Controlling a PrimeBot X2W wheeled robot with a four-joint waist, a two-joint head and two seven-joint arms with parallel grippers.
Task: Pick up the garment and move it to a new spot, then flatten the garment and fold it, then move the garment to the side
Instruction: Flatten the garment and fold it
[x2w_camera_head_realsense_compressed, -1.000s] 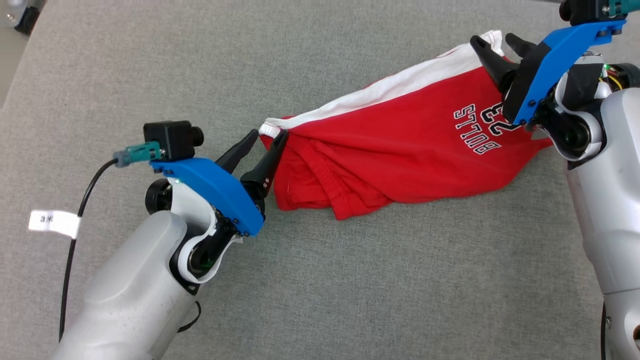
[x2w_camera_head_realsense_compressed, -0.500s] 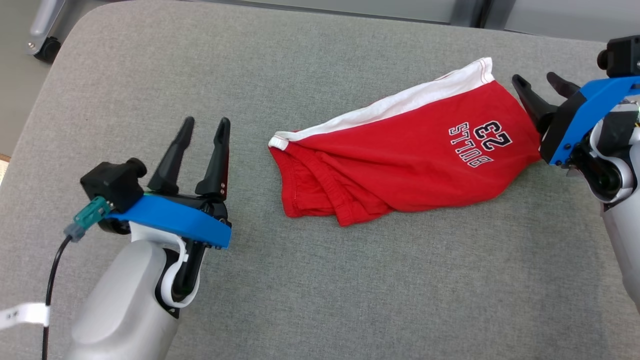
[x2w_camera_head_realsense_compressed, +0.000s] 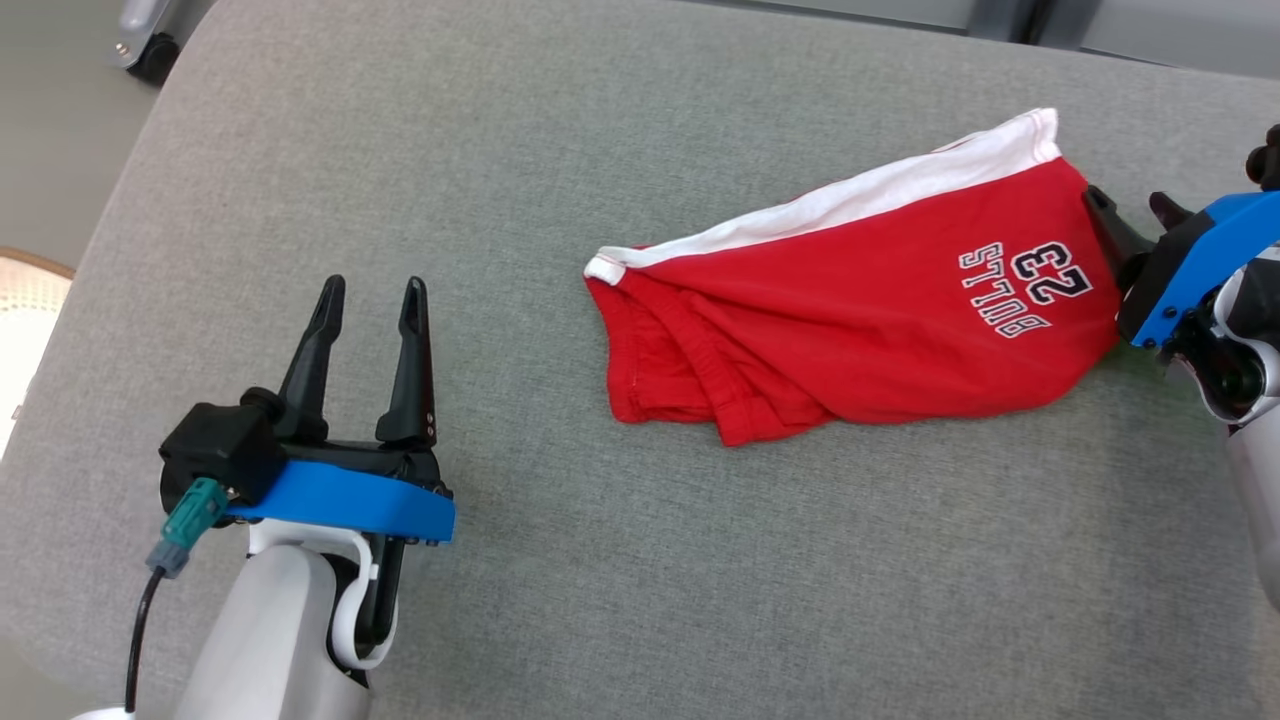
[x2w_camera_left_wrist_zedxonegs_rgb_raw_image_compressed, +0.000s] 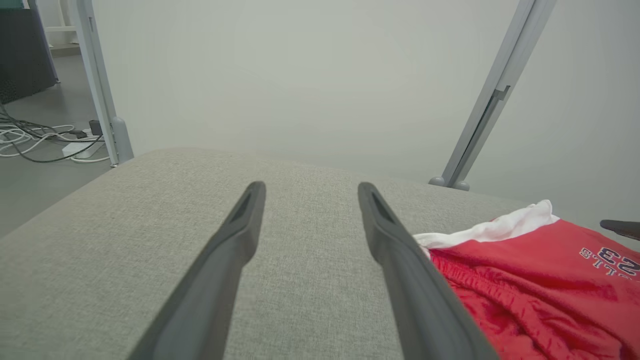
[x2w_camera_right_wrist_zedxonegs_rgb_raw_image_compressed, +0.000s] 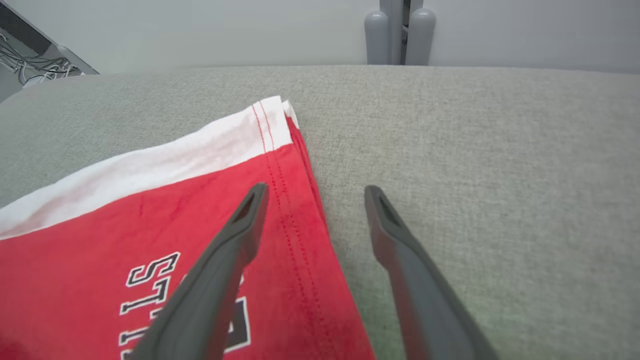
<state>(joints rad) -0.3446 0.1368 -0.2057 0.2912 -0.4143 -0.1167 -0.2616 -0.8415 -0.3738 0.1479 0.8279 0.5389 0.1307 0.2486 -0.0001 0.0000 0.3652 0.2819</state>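
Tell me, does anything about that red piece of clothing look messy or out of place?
Somewhat. The red Bulls 23 garment lies slanted across the grey cushion. Its left end is bunched, with hems poking out unevenly rather than stacked flat. The print reads sideways from the head view. I see no tears.
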